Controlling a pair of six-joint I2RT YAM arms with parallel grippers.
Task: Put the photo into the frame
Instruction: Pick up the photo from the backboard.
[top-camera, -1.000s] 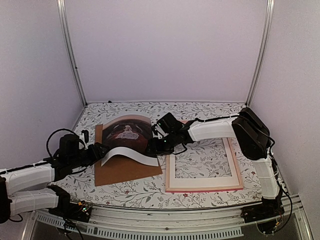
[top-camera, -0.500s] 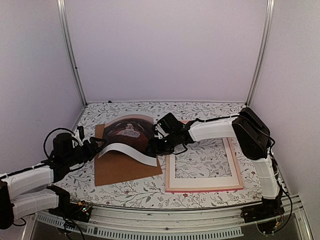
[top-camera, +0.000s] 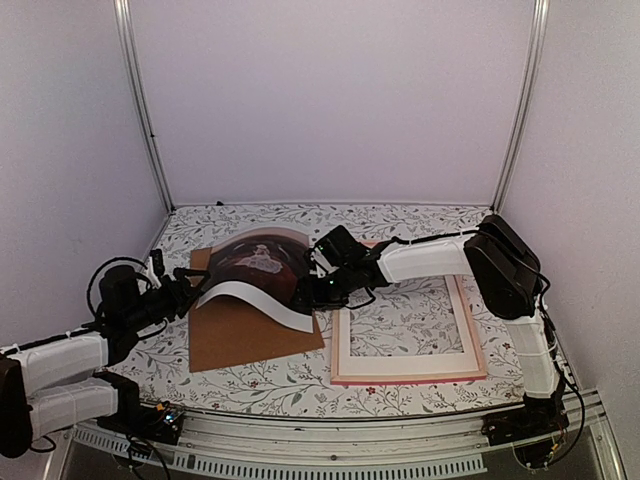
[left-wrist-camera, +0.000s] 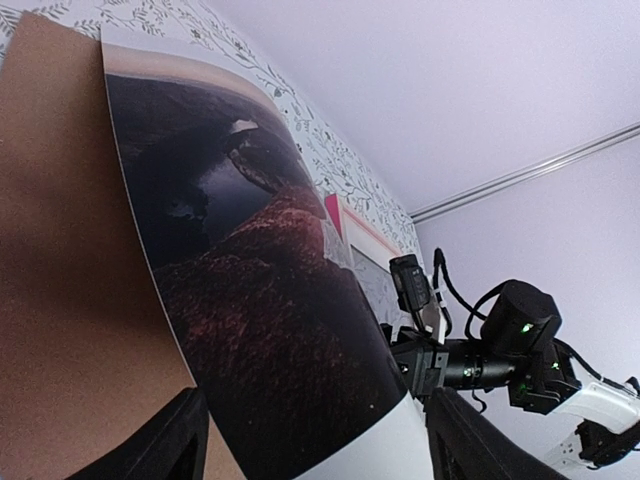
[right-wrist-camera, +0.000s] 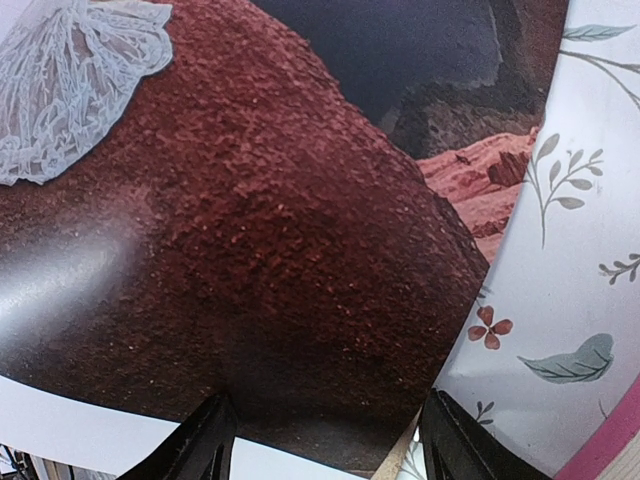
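On table (top-camera: 400, 215): one photo (top-camera: 255, 265), one frame (top-camera: 408, 380).

I see the floral-patterned table (top-camera: 400, 215) carrying a plain brown board (top-camera: 250, 340) on its left side, with the pink frame (top-camera: 408, 381) lying flat just beside it.

Brown backing board (top-camera: 250, 335) lies flat on the floral-print table cover (top-camera: 400, 220), left of centre. White card mat (top-camera: 410, 366) lies flat just beside it on the right, with the floral print showing through its rectangular opening. Enclosure: plain lavender back wall (top-camera: 330, 100), aluminium posts in the left (top-camera: 143, 100) and right (top-camera: 521, 100) back corners, slotted metal rail (top-camera: 330, 455) with cabling along the near edge.
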